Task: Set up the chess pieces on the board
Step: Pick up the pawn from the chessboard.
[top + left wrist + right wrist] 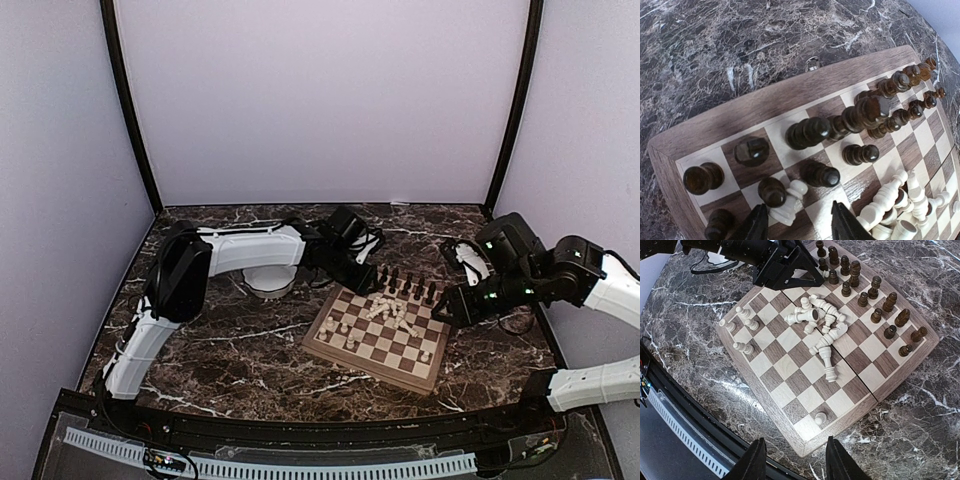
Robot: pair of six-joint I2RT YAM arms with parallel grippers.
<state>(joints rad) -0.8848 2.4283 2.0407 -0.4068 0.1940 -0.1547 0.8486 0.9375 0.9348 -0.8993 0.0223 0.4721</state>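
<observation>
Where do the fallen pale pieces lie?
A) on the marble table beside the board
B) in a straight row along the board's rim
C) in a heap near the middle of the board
C: the right wrist view shows the pale pieces tumbled over one another on the central squares of the board.

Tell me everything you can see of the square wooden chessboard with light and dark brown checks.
The chessboard looks wooden: light and dark brown checks in a tan rim, a seam across its middle, a small metal clasp on one edge. It lies flat on the dark marbled table. Dark brown pieces stand along one side, a few cream pieces opposite, and a heap of cream pieces lies toppled mid-board.
</observation>
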